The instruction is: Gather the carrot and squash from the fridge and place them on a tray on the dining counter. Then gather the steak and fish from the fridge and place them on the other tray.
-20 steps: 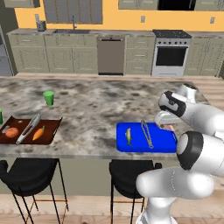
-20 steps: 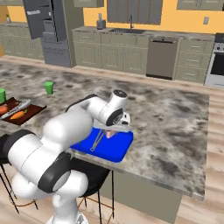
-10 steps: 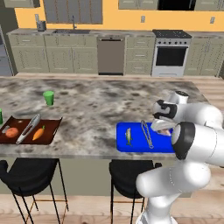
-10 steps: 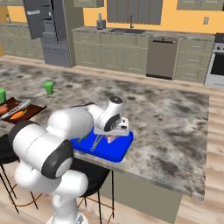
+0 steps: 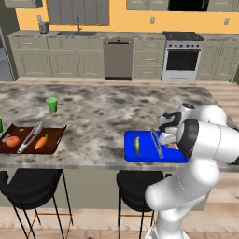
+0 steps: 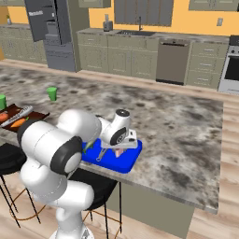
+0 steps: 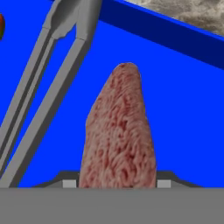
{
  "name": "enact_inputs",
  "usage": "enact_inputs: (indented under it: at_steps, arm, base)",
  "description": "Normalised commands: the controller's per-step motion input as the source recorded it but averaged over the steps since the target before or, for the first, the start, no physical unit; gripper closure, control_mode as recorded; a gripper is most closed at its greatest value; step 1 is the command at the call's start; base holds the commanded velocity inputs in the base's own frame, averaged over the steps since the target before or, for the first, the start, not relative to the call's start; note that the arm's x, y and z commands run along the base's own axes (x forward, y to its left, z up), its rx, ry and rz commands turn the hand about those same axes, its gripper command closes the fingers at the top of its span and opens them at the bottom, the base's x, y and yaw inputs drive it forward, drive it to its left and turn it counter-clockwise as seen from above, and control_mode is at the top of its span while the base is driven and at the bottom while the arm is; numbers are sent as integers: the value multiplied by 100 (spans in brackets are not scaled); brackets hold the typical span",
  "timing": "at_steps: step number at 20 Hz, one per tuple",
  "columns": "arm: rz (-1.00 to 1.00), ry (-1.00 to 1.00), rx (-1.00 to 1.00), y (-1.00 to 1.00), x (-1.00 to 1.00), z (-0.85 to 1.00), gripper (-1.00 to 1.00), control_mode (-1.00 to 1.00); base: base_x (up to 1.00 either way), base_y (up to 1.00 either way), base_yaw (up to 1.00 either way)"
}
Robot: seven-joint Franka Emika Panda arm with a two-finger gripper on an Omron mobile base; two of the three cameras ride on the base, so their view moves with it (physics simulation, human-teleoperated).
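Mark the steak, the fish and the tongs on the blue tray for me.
steak (image 7: 119, 131), hand view, middle of its red marbled surface.
fish (image 5: 137, 145), left base view, middle of its body.
tongs (image 5: 157, 144), left base view, midway along the grey arms.

- Far wall (image 5: 154, 21) painted orange-yellow, lined with grey-green cabinets (image 5: 56, 63).
- A dishwasher (image 5: 118, 59) sits mid-run; a steel stove (image 5: 181, 58) stands to its right.
- A sink tap (image 5: 78, 24), perhaps, rises at far left.
- Near, a marbled stone counter (image 5: 102, 107) over two black stools (image 5: 28, 182).
- Pale wood plank floor (image 5: 224, 200).
- Dark fridge (image 6: 49, 32) at far left.
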Motion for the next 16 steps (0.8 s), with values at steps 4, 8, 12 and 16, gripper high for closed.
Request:
enact_inputs:
  at_steps: [4, 8, 12, 16]
  arm:
    - [3, 0, 0, 0, 14, -33, 100, -100]
    - [2, 0, -3, 9, 6, -36, -100, -100]
    - [0, 0, -2, 12, -1, -1, -100, -100]
    - [0, 0, -6, 26, 0, 27, -100, -100]
  base:
    - [0, 0, 0]
    - [0, 0, 0]
    - [0, 0, 0]
    - [0, 0, 0]
